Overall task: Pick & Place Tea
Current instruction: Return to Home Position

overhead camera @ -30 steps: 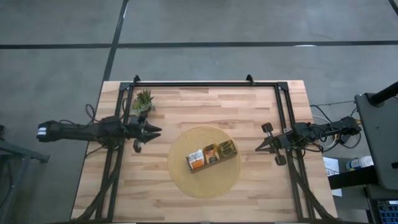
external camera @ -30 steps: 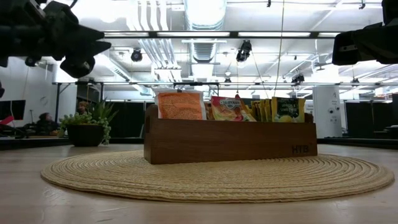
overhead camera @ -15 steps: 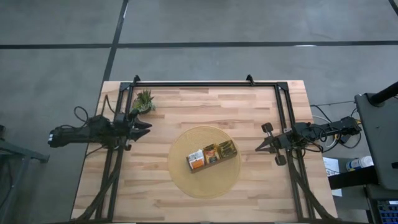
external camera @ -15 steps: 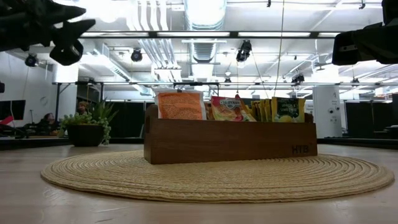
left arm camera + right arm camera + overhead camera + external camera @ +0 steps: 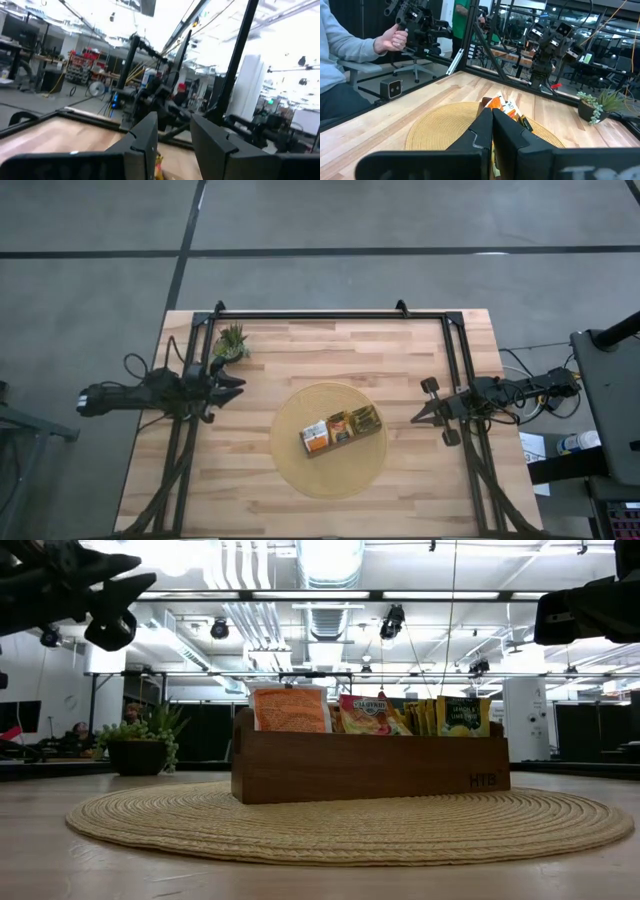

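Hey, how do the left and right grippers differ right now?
The left gripper has its fingers apart, while the right gripper has its fingers pressed together. The left gripper is near the potted plant; the right gripper is just off the right edge of the round mat. Both hold nothing and are clear of the tray of tea bags.

Round mat [image 5: 300, 470] sits mid-table [image 5: 300, 350], tray [image 5: 342, 430] on it at a slant, tea sachets [image 5: 290, 710] standing in its compartments. Plant [image 5: 231, 340] is at the far left corner, left gripper [image 5: 233, 386] just beside it on the near side. Right gripper [image 5: 416, 417] is at the right side, clear of the mat, both pointing inward
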`<move>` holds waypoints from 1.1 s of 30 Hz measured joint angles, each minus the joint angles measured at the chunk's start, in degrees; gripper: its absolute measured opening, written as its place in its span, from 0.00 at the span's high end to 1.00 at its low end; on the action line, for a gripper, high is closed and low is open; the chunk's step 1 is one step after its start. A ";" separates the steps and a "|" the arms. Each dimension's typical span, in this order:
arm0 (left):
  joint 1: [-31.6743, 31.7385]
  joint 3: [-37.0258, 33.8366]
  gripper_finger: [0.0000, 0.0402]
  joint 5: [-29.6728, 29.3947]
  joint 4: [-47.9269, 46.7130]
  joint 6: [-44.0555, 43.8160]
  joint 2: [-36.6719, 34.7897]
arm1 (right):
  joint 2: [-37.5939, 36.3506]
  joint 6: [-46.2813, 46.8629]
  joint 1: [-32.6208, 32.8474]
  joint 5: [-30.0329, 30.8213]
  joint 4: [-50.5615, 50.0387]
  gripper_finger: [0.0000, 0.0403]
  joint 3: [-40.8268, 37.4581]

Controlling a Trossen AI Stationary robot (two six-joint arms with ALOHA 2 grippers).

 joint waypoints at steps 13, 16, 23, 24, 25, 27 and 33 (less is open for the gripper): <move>0.00 -0.02 0.73 1.74 -4.20 5.15 0.00 | 0.00 0.00 0.00 -0.02 0.02 0.98 0.01; 0.00 -0.04 0.73 1.77 -5.05 6.05 0.00 | 0.00 0.00 0.00 0.00 0.02 0.98 0.00; 0.00 -0.07 0.73 0.55 -9.68 6.96 0.00 | 0.00 0.00 0.00 -0.02 0.02 0.98 -0.01; 0.00 -0.07 0.73 -0.59 -10.66 6.96 0.00 | 0.00 0.00 0.00 0.00 0.02 0.98 -0.01; 0.00 -0.07 0.73 -1.77 -11.76 7.00 0.00 | 0.00 0.00 0.00 0.00 0.02 0.98 0.01; 0.00 -0.07 0.73 -3.99 -14.48 7.28 0.00 | 0.00 0.00 0.00 -0.01 0.02 0.98 0.01; 0.00 0.03 0.73 -4.27 -15.47 8.43 0.00 | 0.00 0.00 0.00 -0.01 0.02 0.98 -0.01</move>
